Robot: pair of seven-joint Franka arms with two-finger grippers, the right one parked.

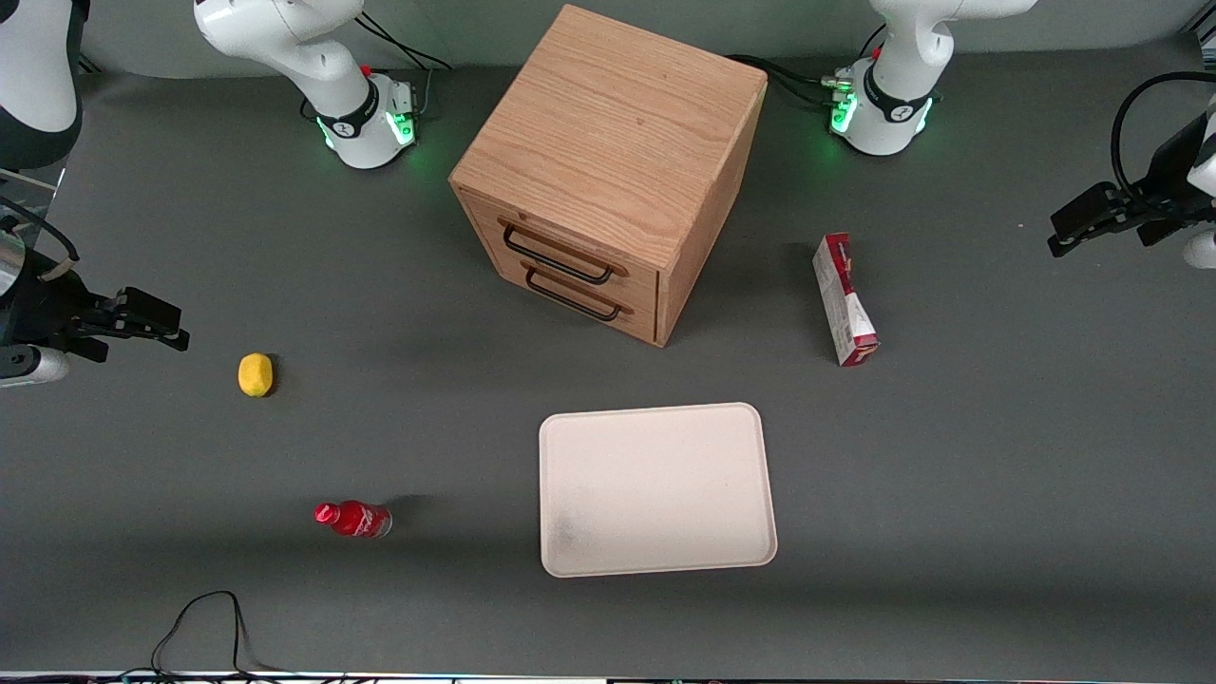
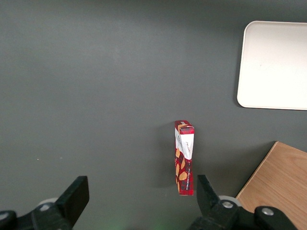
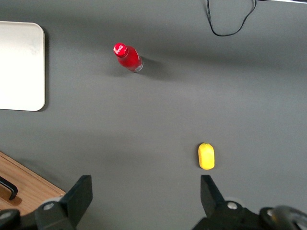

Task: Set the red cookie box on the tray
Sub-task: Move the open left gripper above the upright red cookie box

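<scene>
The red cookie box (image 1: 844,299) stands on its long narrow edge on the grey table, beside the cabinet and farther from the front camera than the tray. The cream-white tray (image 1: 655,489) lies flat with nothing on it, in front of the cabinet's drawers. My left gripper (image 1: 1059,237) hangs above the table toward the working arm's end, well apart from the box. In the left wrist view the gripper (image 2: 141,191) is open with nothing between its fingers; the box (image 2: 184,158) sits just inside one fingertip (image 2: 206,191), lower down on the table. The tray (image 2: 273,64) shows there too.
An oak two-drawer cabinet (image 1: 608,171) stands mid-table, drawers shut. A yellow lemon (image 1: 255,373) and a small red bottle (image 1: 353,519) lie toward the parked arm's end. A black cable (image 1: 204,627) loops near the table's front edge.
</scene>
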